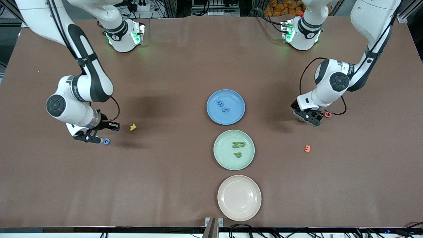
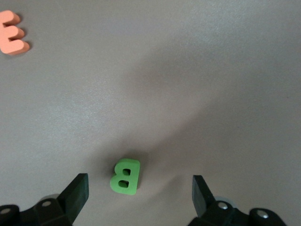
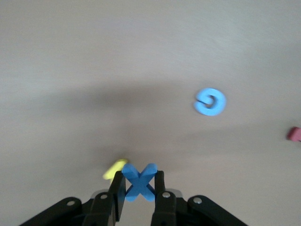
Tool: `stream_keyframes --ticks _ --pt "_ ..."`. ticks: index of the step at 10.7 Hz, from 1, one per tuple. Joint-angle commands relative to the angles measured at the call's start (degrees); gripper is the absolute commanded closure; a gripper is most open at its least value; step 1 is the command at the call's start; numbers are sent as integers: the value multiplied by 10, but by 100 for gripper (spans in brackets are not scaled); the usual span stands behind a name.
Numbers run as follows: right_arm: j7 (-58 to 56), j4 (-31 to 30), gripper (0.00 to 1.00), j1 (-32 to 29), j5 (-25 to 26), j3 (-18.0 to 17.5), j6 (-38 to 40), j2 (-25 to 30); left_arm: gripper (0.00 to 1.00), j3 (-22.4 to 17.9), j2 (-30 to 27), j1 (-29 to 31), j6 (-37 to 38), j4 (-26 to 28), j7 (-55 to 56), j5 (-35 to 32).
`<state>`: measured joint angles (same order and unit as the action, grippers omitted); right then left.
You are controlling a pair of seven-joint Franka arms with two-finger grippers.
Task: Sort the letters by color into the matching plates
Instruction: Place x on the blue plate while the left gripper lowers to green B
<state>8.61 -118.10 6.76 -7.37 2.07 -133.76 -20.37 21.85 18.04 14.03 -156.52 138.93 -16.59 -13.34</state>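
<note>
Three plates lie in a row down the middle of the table (image 1: 185, 59): the blue plate (image 1: 236, 115) farthest from the front camera with two blue letters in it, the green plate (image 1: 219, 158) next with three green letters, and the cream plate (image 1: 224, 208) nearest, with nothing on it. A yellow letter (image 1: 133, 127) lies toward the right arm's end of the table, an orange E (image 1: 307, 148) and a pink letter (image 1: 327, 114) toward the left arm's end.

The right gripper (image 3: 137, 200) hangs over the table beside the yellow letter, clenched on a blue X (image 3: 138, 181), which only its wrist view shows. A blue G (image 1: 106, 141) lies flat just beside that gripper.

The left gripper (image 2: 139, 193) is low over the table beside the pink letter, its fingers (image 2: 75, 190) spread wide with nothing in them. Between them lies a green B (image 2: 125, 176), chunky and flat on the table, touching neither finger. The front view shows only a sliver of it under the gripper.
</note>
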Motion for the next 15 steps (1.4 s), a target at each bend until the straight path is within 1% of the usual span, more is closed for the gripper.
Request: stream_keyframes --ticks 1,2,3,4,6,7,8,9,10,11,13,15 --pt "-6 60 76 71 34 -2 54 1 10 1 22 11 -15 -4 -24 -12" --pt "-8 87 77 94 37 -7 78 -3 10 1 24 13 -15 -6 -30 -12" --pt "-12 104 77 113 38 -16 89 -5 13 1 31 15 -15 -7 -32 -13" --pt "-24 108 77 136 38 -22 89 -8 17 0 34 20 -15 -11 -37 -12" --pt "-49 126 78 188 38 -24 88 -22 34 0 41 31 -15 -15 -39 -13" --pt "-54 134 78 208 38 -28 87 -30 47 0 43 31 -15 -16 -39 -13" --pt "-51 152 78 227 38 -45 84 -50 61 0 44 31 -15 -17 -39 -12" --pt "-52 169 78 244 38 -57 84 -69 77 0 44 31 -14 -20 -38 -12" --pt "-53 194 78 276 37 -58 84 -95 90 0 44 30 -13 -26 -37 -12" --pt "-46 231 79 303 34 -58 84 -130 99 0 44 30 -13 -30 -34 -12" --pt "-43 294 79 336 28 -58 83 -184 100 1 36 32 -12 -38 -34 -12" --pt "-41 328 79 356 24 -59 67 -220 100 5 33 36 -12 -73 -34 -12"
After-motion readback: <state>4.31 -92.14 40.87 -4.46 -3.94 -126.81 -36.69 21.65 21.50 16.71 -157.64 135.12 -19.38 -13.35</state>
